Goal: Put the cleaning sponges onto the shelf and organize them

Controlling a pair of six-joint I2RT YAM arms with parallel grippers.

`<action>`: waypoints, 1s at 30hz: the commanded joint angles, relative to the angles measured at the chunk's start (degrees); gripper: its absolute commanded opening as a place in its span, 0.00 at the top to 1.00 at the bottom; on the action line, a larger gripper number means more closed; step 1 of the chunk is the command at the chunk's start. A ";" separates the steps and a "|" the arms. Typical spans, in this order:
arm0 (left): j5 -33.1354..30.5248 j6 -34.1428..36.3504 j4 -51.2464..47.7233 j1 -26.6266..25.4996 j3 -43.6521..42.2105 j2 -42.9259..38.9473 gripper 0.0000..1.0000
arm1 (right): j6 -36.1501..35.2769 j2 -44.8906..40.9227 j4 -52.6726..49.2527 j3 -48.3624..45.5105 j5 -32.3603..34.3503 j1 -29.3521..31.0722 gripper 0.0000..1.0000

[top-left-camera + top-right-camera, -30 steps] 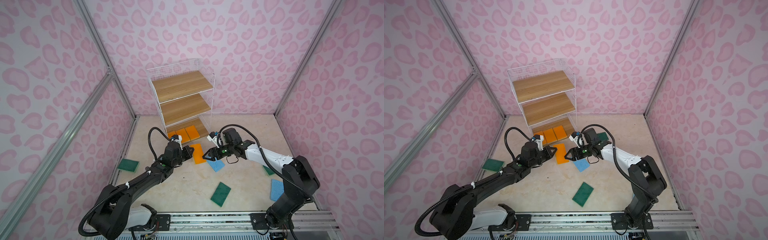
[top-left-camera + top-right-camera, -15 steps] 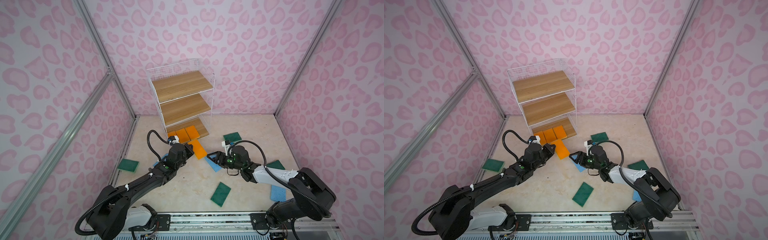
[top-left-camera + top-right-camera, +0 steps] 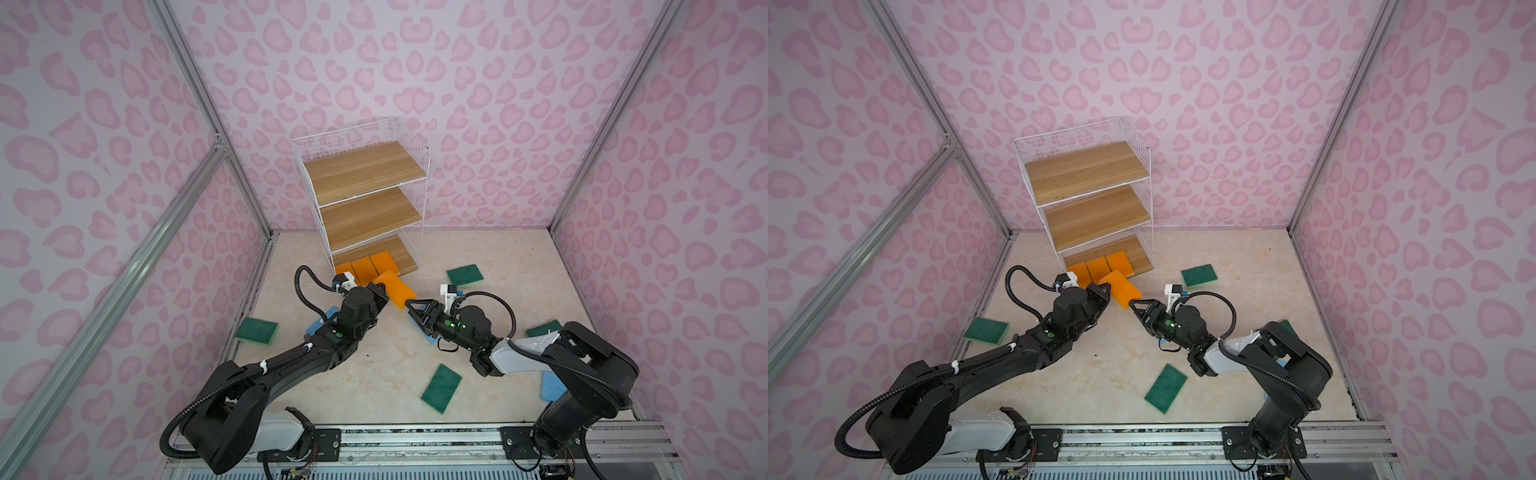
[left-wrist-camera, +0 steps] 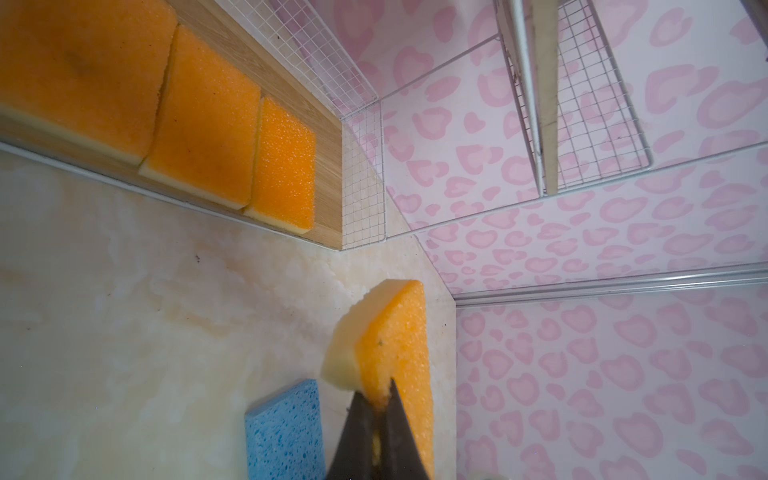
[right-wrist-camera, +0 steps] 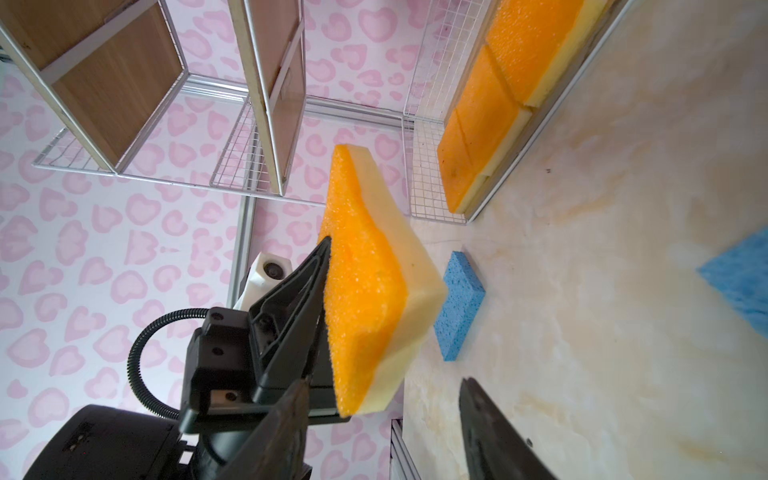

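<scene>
Left gripper (image 4: 380, 405): clamped on orange sponge (image 4: 395, 345).
Right gripper (image 3: 413, 314): jaws apart, empty.
Shelf (image 3: 365, 174): three sponges (image 3: 362, 266) on bottom board (image 3: 401, 259).

The right arm (image 3: 590, 365) half hides a blue sponge (image 3: 549, 388)

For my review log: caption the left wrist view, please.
Left tool pinches an orange sponge near three orange sponges lined up on the shelf's bottom board; blue sponge on the floor.

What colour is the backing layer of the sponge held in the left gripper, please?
Pale cream-yellow; the sponge shows it best in the right wrist view.
</scene>
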 commanded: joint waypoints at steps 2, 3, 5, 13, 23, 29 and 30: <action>-0.86 -0.44 4.05 0.05 0.47 0.06 0.96 | 5.74 4.39 12.18 0.32 1.60 0.65 0.49; -0.78 -0.44 4.29 0.00 0.37 0.06 0.96 | 6.07 4.90 13.17 0.31 2.04 0.79 0.51; -0.71 -0.35 4.84 -0.01 0.07 0.15 0.96 | 6.27 5.76 14.63 0.31 2.78 1.04 0.56; -0.13 -0.26 5.39 -0.01 -0.43 0.15 0.96 | 5.37 6.51 14.99 0.83 3.74 1.03 0.71; 1.63 0.09 4.95 -0.01 0.52 0.83 0.96 | 2.49 5.07 11.46 1.17 3.83 0.54 0.91; 8.37 10.23 1.16 -0.65 5.10 1.22 0.45 | 1.72 2.84 9.77 -1.27 4.48 -0.50 0.97; 8.98 12.21 0.21 -0.94 5.65 1.04 0.38 | 1.49 2.28 9.11 -1.79 4.55 -0.78 0.97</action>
